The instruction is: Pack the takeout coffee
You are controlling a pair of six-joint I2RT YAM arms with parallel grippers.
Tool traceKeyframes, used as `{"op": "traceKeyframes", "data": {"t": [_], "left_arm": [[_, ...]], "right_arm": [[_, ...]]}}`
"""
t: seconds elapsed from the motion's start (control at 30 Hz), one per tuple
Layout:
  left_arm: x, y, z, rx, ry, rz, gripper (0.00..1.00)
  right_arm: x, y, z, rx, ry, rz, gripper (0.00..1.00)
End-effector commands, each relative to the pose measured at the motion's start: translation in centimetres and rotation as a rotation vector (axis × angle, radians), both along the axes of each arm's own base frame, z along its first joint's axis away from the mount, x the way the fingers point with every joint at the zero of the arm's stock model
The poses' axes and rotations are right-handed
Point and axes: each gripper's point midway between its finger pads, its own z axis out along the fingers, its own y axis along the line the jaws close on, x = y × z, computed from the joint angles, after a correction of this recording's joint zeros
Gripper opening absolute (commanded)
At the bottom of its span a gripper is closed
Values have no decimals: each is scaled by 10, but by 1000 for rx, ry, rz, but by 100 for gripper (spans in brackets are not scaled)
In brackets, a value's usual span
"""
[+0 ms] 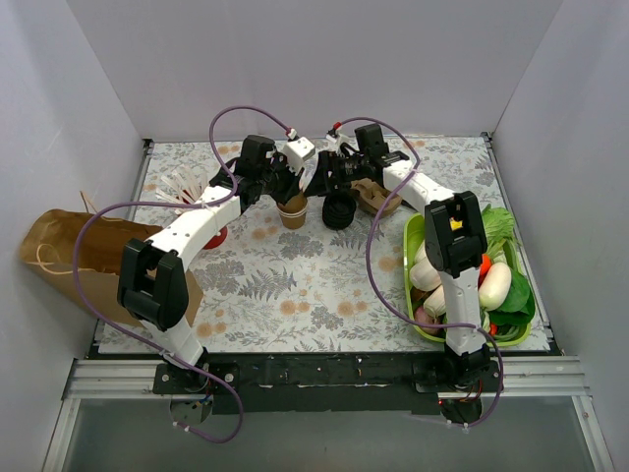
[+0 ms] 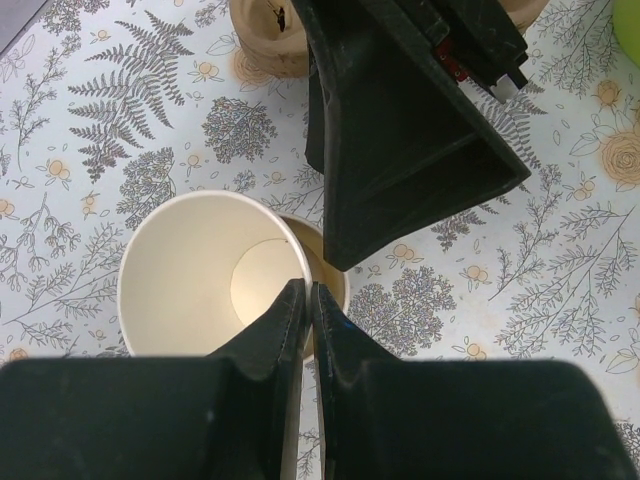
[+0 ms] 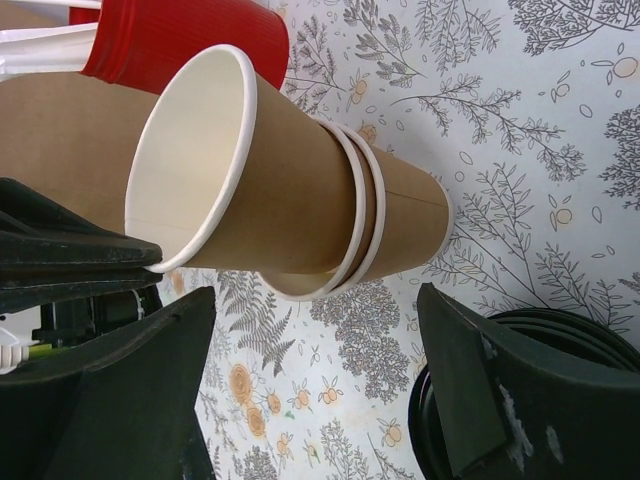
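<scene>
From above, my left gripper [image 1: 287,194] and my right gripper [image 1: 316,187] crowd over one spot mid-table. There the coffee cup [image 1: 293,211] stands just beside the stack of black lids [image 1: 339,209], with the pulp carrier [image 1: 378,200] on the lids' far side. With two sets of fingers this close, I judge they could knock each other or sweep the lids aside. In my left wrist view, my left fingers [image 2: 285,310] are clamped together on the near rim of the cup. The cup is creamy white inside with a flat round base. The rim of the lower cups [image 2: 330,280] peeks out from under it, so it sits nested. My pinch has only a thin paper wall: squeezed hard it likely creases, and pulled crooked it likely slips free. One right finger [image 2: 400,140] looms dark just beside the cup. In my right wrist view, the cup is kraft brown outside with a rolled white lip. It is seated in two lower cups, with the red cup [image 3: 190,40] behind. My right fingers [image 3: 480,390] are spread wide on either side of the stack, gripping nothing. Unless they hold the lower cups down, I expect the whole stack to rise with the top one or topple toward the lids.
</scene>
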Motion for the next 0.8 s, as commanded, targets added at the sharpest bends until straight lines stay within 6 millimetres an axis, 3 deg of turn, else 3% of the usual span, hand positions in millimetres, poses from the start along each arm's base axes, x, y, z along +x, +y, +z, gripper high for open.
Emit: {"op": "traceKeyframes", "data": {"t": [0.0,0.2,0.3,0.4,0.43,0.5,0.53,0.67,0.77], "left_arm": [[7,0,39,-38,-88,6,0],[7,0,104,-91,-200,7,0],[-5,2,121,-104,-218,-16,0],[-32,3,126,-111,-204,-86,0],[-41,5,113,-96,-176,-98,0],[-56,8,109,-91,-164,-125,0],[-75,7,109,-83,-161,-202,0],[-124,8,78,-59,-93,-354,0],[-146,2,62,-74,-23,-391,0]], "right_arm": [[13,-7,30,32,-118,6,89],[20,-34,66,50,-224,-13,90],[17,-46,72,32,-255,-17,90],[10,-58,73,-14,-296,-19,90],[9,-62,73,-24,-302,-24,90],[4,-71,74,-51,-328,-27,90],[1,-76,72,-69,-330,-28,90],[-5,-98,66,-203,-431,-31,89],[-13,-110,62,-268,-504,7,89]]}}
